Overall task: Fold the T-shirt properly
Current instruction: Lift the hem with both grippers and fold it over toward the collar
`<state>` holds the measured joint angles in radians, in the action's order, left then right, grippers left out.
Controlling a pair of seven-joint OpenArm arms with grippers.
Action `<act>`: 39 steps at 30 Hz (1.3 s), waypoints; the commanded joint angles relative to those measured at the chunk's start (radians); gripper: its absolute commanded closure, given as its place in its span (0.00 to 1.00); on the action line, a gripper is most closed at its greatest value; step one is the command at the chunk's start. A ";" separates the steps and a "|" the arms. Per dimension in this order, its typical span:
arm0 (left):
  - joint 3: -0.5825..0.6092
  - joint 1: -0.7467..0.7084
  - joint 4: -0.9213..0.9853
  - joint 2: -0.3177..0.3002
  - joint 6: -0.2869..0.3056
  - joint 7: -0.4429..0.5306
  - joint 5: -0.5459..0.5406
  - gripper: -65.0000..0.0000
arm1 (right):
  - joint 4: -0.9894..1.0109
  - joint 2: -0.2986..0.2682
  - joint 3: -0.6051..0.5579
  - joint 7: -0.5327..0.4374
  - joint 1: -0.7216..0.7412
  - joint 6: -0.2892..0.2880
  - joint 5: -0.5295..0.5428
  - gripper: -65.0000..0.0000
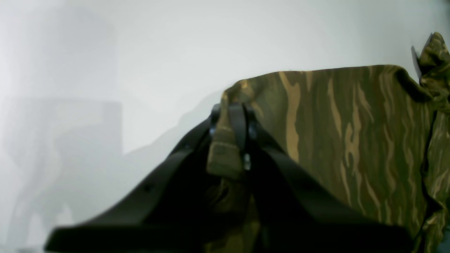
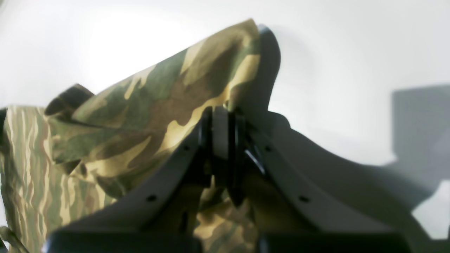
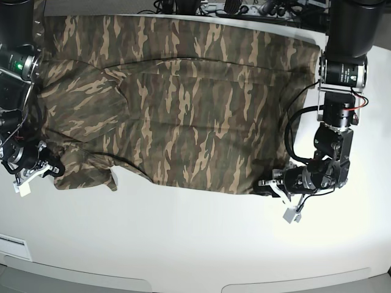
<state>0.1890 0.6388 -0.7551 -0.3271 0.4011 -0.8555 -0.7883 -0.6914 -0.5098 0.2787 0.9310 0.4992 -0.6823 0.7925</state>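
White tabletop, evenly lit, dark cables along far edge

A white table fills the base view, its bare surface spreading from three through six to nine o'clock. Dark cables lie bunched along its far edge near twelve o'clock.

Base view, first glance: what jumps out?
The camouflage T-shirt dominates, spread wide across the white table from one arm to the other. Next, both grippers are clamped on its near edge: the left gripper at the corner on the view's right, the right gripper on a bunched corner at the view's left. Both wrist views show fabric pinched between shut jaws.
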 commanded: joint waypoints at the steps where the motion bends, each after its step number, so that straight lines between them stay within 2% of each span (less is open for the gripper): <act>1: 0.004 0.009 0.003 -0.008 -0.026 -0.011 0.058 1.00 | -0.041 -0.022 0.003 -0.018 0.034 -0.016 0.023 1.00; 3: 0.004 0.018 0.003 -0.008 -0.017 0.013 0.058 1.00 | -0.085 -0.025 0.003 -0.022 0.033 -0.016 0.023 1.00; 7: 0.004 0.060 0.003 -0.008 0.043 0.016 0.058 1.00 | -0.170 -0.040 0.002 -0.020 0.033 -0.016 0.036 1.00; 15: 0.004 0.171 0.003 -0.023 0.060 0.001 0.051 1.00 | -0.324 -0.106 0.002 0.087 0.030 -0.016 0.206 1.00; 18: 0.004 0.191 0.003 -0.024 0.066 -0.056 0.029 1.00 | -0.367 -0.120 0.002 0.126 0.029 -0.016 0.238 1.00; 20: 0.005 0.190 0.003 -0.024 0.111 -0.101 -0.015 1.00 | -0.381 -0.129 0.002 0.144 0.024 -0.016 0.268 1.00; 24: 0.004 0.187 0.003 -0.025 0.150 -0.216 -0.083 1.00 | -0.382 -0.140 0.002 0.215 0.012 -0.016 0.328 1.00; 26: 0.004 0.187 0.003 -0.025 0.165 -0.291 -0.142 1.00 | -0.382 -0.152 0.002 0.220 -0.016 -0.016 0.365 1.00; 30: 0.004 0.188 0.003 -0.025 0.204 -0.465 -0.306 1.00 | -0.394 -0.167 0.002 0.260 -0.083 -0.016 0.364 1.00; 33: 0.005 0.187 0.003 -0.025 0.228 -0.488 -0.354 1.00 | -0.439 -0.183 0.002 0.259 -0.146 -0.016 0.364 1.00; 39: 0.005 0.188 0.003 -0.038 0.243 -0.477 -0.319 1.00 | -0.607 -0.258 0.002 0.259 -0.285 -0.016 0.357 1.00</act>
<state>0.1974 0.7841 -0.7387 -0.3531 0.6373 -1.3365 -1.0836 -1.2816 -0.7387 0.2707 1.2072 0.1913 -0.6926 1.1313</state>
